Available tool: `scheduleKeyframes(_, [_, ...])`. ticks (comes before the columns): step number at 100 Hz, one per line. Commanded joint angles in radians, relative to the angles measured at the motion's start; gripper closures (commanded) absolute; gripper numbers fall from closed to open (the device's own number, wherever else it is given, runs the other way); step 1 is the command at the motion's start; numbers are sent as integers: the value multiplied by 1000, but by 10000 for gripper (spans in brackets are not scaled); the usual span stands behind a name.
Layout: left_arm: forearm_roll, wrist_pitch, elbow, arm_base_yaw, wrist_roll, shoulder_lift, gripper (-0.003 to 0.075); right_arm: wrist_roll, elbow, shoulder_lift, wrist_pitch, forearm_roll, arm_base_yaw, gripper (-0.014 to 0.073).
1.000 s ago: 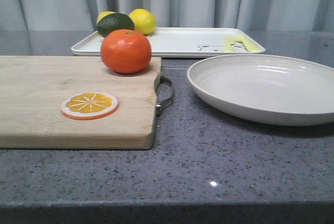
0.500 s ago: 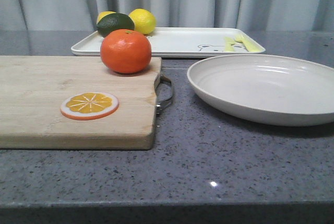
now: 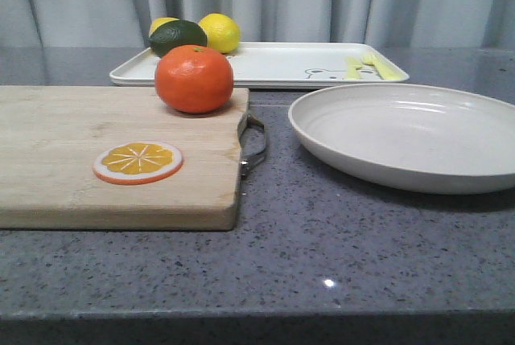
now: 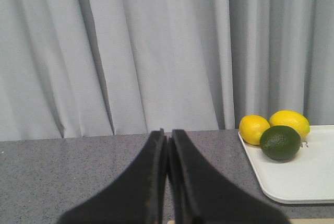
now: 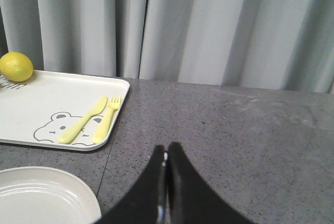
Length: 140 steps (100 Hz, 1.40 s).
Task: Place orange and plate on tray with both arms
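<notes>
Only our wrist views show the black left gripper [image 4: 167, 136] and right gripper [image 5: 166, 151], both with jaws together, holding nothing. In front, the glossy round orange [image 3: 194, 79] sits on our pale wooden cutting board [image 3: 72, 160]; bare speckled counter separates that from the wide off-white plate [image 3: 406, 136]. The flat rectangular white tray [image 3: 273, 65] lies behind both.

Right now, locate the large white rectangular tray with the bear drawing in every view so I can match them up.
Front view: the large white rectangular tray lies at the back of the table, behind the wooden cutting board.
Left wrist view: only one corner of it, at the picture's right edge.
Right wrist view: its bear-drawing end, at the picture's left.
Shared landmark: the yellow lemon on the tray.
</notes>
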Motion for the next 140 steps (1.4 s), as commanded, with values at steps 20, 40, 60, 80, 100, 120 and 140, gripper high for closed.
scheduleKeyframes(20, [-1,-81,-34,0,0,57,500,-7,-35,9,-84,-3,-4,659])
scheduleKeyframes(40, [-10,-80,-61,-2,0,103,155,-7,-35,9,-84,-3,-4,659])
scheduleKeyframes(60, [-23,40,-176,-2,0,196,133,-7,-35,9,-84,-3,-4,659])
scheduleKeyframes(80, [-52,256,-330,-51,0,324,133,-7,-35,9,-84,-3,-4,659])
scheduleKeyframes(100, [-54,294,-425,-194,0,463,133,-7,-35,9,-84,-3,-4,659])
scheduleKeyframes(120, [-73,340,-534,-333,0,613,133,-7,-35,9,-84,-3,-4,659])
scheduleKeyframes(140, [-110,421,-662,-443,0,762,133,-7,-35,9,-84,-3,-4,659])
